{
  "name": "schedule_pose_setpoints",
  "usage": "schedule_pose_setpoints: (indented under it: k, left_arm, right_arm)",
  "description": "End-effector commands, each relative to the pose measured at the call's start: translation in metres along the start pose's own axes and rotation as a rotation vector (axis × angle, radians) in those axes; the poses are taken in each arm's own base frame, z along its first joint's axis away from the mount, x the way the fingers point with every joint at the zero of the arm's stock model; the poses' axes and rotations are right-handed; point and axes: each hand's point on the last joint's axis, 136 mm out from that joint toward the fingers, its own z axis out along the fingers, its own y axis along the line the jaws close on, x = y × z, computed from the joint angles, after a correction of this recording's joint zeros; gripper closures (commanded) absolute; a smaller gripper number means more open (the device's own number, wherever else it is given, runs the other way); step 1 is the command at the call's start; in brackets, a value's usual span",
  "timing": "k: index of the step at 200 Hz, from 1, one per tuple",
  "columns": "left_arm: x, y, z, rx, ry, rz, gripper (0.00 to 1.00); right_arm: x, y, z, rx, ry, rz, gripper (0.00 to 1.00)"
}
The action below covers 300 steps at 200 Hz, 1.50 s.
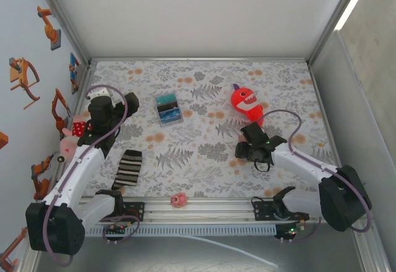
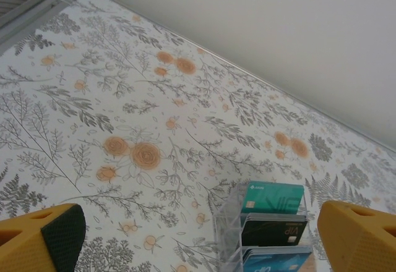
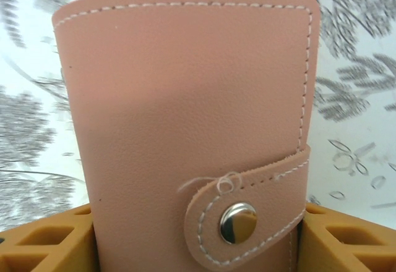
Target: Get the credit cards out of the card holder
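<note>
Robot lab test booth, white panel walls (image 1: 185, 12), metal framing (image 1: 330, 28) upper right, robot stickers (image 1: 23, 77) at left, flowered tablecloth (image 1: 204, 154), mounting rail (image 1: 210, 205) along the bottom.

Bright even light, soft shadows, right wrist background blurred

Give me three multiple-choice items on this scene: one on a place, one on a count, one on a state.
1. Where is the wallet? A) between the fingers of the right gripper B) far left edge C) far rear corner
2. How many cards stand in the clear rack? A) one B) three C) five
3. The wallet's snap is: A) undone B) fastened C) missing
Answers: 1A, yellow fingers flank it; 2B, teal, black, blue; 3B, its tab lies buttoned flat.
</note>
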Motion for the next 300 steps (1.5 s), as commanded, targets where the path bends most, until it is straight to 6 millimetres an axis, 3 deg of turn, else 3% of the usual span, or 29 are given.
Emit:
schedule_pose_setpoints:
  k: [1, 39, 103, 135, 166, 186, 235, 246, 300]
  left_arm:
    - [0.003, -0.017, -0.007, 0.076, 0.043, -0.068, 0.03]
    - [0.025, -0.046, -0.012, 0.172, 0.124, -0.086, 0.03]
    - [0.065, -0.136, -0.028, 0.471, 0.273, -0.044, 0.03]
    - [0.077, -0.174, -0.038, 0.623, 0.332, 0.015, 0.03]
    - [0.095, -0.197, -0.047, 0.693, 0.398, 0.077, 0.03]
    - [0.102, -0.204, -0.050, 0.715, 0.412, 0.078, 0.03]
    - [0.110, -0.196, -0.039, 0.657, 0.425, 0.042, 0.03]
    - [0.110, -0.196, -0.037, 0.652, 0.424, 0.036, 0.00]
    - [0.122, -0.196, -0.026, 0.636, 0.458, 0.016, 0.13]
  right_arm:
    - [-0.022, 0.029, -0.011, -0.143, -0.128, -0.075, 0.36]
    - [-0.051, 0.071, -0.030, -0.316, -0.288, -0.170, 0.36]
    - [-0.084, 0.145, -0.063, -0.513, -0.488, -0.352, 0.36]
    - [-0.094, 0.171, -0.064, -0.557, -0.510, -0.391, 0.36]
    - [-0.101, 0.197, -0.060, -0.607, -0.508, -0.416, 0.36]
    - [-0.101, 0.215, -0.058, -0.631, -0.503, -0.440, 0.36]
    - [-0.100, 0.247, -0.062, -0.701, -0.506, -0.478, 0.36]
    - [-0.098, 0.251, -0.063, -0.709, -0.508, -0.487, 0.36]
    - [-0.100, 0.255, -0.080, -0.729, -0.543, -0.500, 0.36]
